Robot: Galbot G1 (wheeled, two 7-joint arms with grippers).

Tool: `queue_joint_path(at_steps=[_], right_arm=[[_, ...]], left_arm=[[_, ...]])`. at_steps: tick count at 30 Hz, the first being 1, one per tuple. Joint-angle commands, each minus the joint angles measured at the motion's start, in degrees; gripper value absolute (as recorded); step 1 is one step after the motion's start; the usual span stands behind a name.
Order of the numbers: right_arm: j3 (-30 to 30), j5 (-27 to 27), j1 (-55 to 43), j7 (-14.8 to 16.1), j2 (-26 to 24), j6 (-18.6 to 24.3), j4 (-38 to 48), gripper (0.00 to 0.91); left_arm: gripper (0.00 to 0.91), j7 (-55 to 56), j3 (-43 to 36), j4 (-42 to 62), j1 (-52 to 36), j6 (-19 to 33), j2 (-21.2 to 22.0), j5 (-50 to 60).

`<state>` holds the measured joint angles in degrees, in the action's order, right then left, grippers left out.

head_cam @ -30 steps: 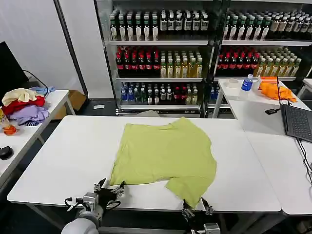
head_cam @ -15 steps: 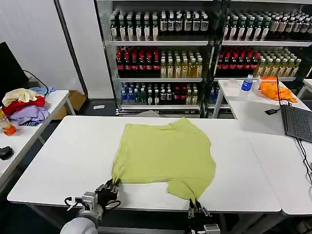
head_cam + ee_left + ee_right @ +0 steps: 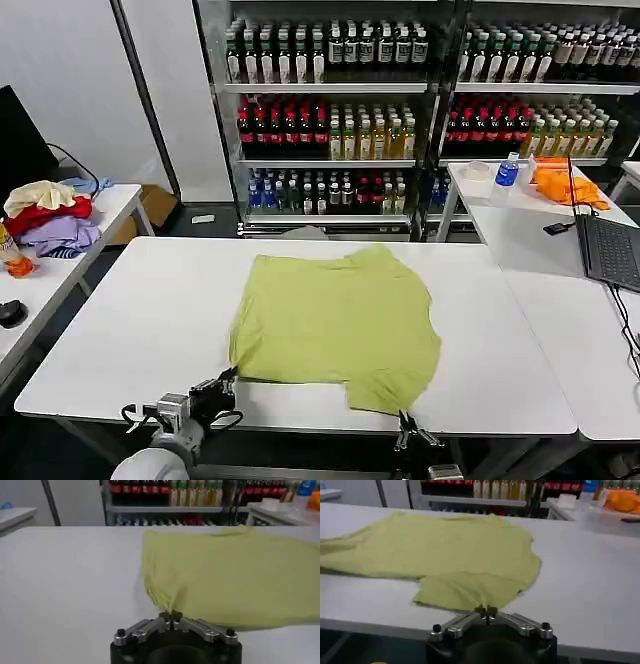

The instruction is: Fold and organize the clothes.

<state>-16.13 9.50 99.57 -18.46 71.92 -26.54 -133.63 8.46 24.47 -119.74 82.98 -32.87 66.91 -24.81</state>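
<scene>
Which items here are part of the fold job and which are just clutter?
In the job:
- lime T-shirt, flat on the white table
- left gripper, shut on its near-left corner
- right gripper, shut on its near-right edge

Lying about:
- garment pile, left side table
- orange cloth, laptop, blue-capped bottle, right side table
- drink shelves behind

white table (image 3: pixel 130 330), lime T-shirt (image 3: pixel 340 320) spread flat (slightly rumpled)
</scene>
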Motion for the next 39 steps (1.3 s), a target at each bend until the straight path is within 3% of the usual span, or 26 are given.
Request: queue_joint_path(at_steps=[1, 8, 16, 26, 39], right_arm=[[-4.26, -0.07, 2.73, 1.24, -2.19, 0.21, -6.70, 0.000], [-8.41, 3.93, -5.16, 2.32, -5.80, 0.08, -3.66, 0.000], [-5.70, 8.84, -20.94, 2.74, -10.95, -1.29, 4.71, 0.000], [1.20, 9.01, -34.73, 4.04, -15.01, -1.07, 15.21, 0.000], [4.98, 6.26, -42.23, 4.98, -13.83, 1.13, 25.21, 0.000]], left_arm=[[0.020, -0.04, 2.76, -9.51, 4.35, -0.13, -1.52, -1.74], [0.020, 0.00, 0.70, -6.08, -0.89, -0.12, -5.88, -2.63], [0.020, -0.02, -2.65, 2.26, -10.52, 0.14, -7.80, -4.15], [0.020, 0.14, -7.55, 9.75, -18.39, 0.13, -8.11, -3.74], [0.020, 0.65, -11.59, 15.15, -22.47, 0.87, -5.73, -1.67]])
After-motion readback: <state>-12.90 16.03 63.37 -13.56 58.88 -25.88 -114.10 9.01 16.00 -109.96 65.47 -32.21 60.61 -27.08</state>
